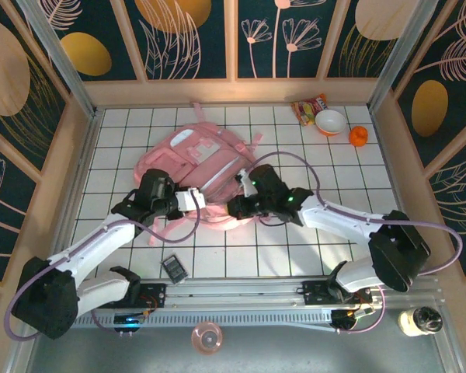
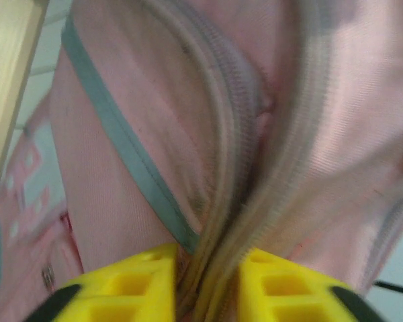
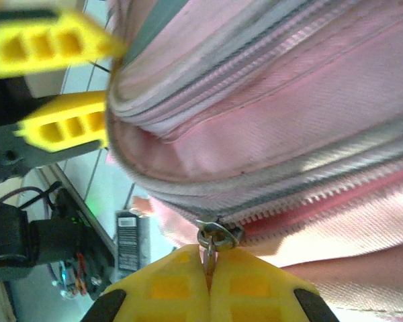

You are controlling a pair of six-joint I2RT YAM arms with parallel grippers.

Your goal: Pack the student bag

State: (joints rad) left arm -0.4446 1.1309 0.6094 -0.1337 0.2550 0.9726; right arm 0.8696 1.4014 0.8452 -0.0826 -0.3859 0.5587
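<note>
**Item 1: left gripper** [image 2: 208,288]. Yellow fingers stand apart with a fold of zip edge running up between them. Whether they press on it or only straddle it cannot be told; the wrist view is blurred.

**Item 2: calculator** [image 1: 174,269]. Small, dark, flat on the tiled table [image 1: 295,256], behind the left gripper toward its base, apart from the bag. Judged to be one of the things awaiting packing.

**Item 3: student bag** [image 1: 194,155]. Pink backpack, lying flat with its pocketed face up, beneath and around both grippers' fingertips.
- Long axis: judged to run from the near edge away toward the far wall, tilted a little off square.
- A strap loop points away from the grippers at the far end. Which end is the bag's top cannot be said firmly.

**Item 4: right gripper** [image 3: 210,278]. Fingers closed tight, pinching the metal zip pull [image 3: 215,235], which sits just ahead of the fingertips on the zip track.

**Item 5: far lot.** Snack packet [image 1: 309,107], bowl [image 1: 330,122] and orange [image 1: 359,137], well beyond and to the right of the right gripper, near the far corner.

**Step in hand (judged):** unzipping the main compartment; nothing appears packed yet.

**Next move (judged):**
- The right gripper draws the pull along the curved track, following the track's bend.
- The left gripper holds the adjoining edge firm so the soft fabric does not bunch or drag along with it.
</note>
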